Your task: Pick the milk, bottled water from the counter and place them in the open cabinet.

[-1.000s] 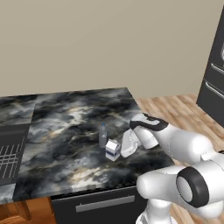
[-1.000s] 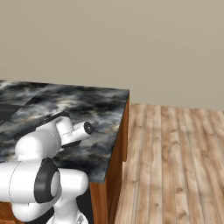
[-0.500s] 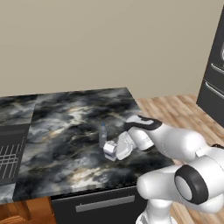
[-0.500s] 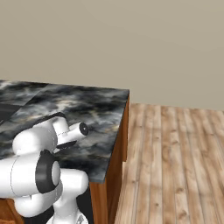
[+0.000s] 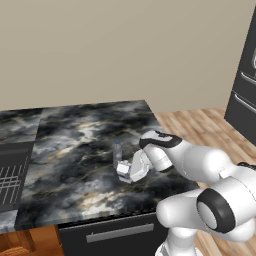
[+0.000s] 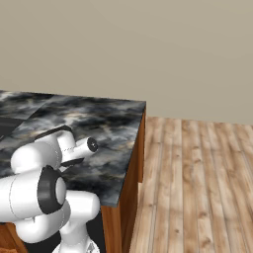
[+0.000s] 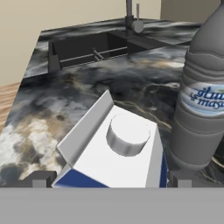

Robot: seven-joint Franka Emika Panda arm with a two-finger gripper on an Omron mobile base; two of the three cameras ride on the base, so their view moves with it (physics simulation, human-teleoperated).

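Two items are to be moved and neither has left the counter (image 5: 75,150). The milk (image 7: 120,153) stands on the marbled stone, its gable top and round cap close beneath the hand camera, with the blue band just visible at its lower edge. The bottled water (image 7: 201,87) stands upright just beside the milk, apart from it by a narrow gap; in the left base view the bottled water shows as a slim clear shape close behind the gripper (image 5: 129,171). The gripper is low over the counter with its jaws spread wide, one fingertip (image 7: 41,178) to either side of the carton's base; nothing is clamped. In my judgement the work is at the first pick: the hand is lined up on the milk, but the grasp is not yet made. Remaining are the closing and lifting of the milk, its delivery to the open cabinet, then the same for the water. A sink (image 7: 87,50) lies further along the counter.
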